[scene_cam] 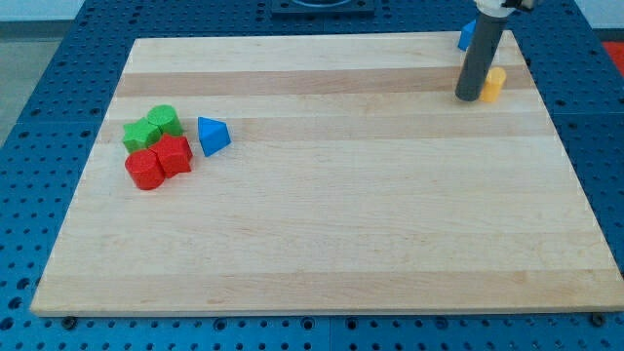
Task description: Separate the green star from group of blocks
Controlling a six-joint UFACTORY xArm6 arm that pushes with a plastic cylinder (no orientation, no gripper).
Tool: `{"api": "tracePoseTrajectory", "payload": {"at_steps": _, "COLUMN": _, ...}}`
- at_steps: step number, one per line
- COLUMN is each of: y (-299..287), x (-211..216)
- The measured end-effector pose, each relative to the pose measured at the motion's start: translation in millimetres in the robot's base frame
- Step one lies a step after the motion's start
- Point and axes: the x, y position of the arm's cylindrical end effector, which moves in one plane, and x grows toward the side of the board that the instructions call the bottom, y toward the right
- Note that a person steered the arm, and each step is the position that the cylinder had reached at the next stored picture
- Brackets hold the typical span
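Note:
A group of blocks sits at the view's left of the wooden board. The green star is at the group's left, touching a green cylinder above it on the right. Below them lie a red cylinder and a red star-like block, touching each other. A blue triangle lies just right of the group. My rod stands at the view's top right, and my tip rests far from the group, next to a yellow block.
A blue block shows partly behind the rod near the board's top edge. The board lies on a blue perforated table.

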Motion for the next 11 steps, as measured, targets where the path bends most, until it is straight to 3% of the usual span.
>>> {"api": "tracePoseTrajectory", "payload": {"at_steps": 1, "y": -16, "x": 14}}
{"api": "tracePoseTrajectory", "payload": {"at_steps": 3, "y": -120, "x": 21}}
{"api": "tracePoseTrajectory", "payload": {"at_steps": 5, "y": -261, "x": -15}}
{"api": "tracePoseTrajectory", "payload": {"at_steps": 7, "y": -402, "x": -16}}
{"api": "tracePoseTrajectory", "payload": {"at_steps": 8, "y": -500, "x": -16}}
{"api": "tracePoseTrajectory", "payload": {"at_steps": 9, "y": -500, "x": -16}}
{"api": "tracePoseTrajectory", "payload": {"at_steps": 11, "y": -501, "x": 26}}
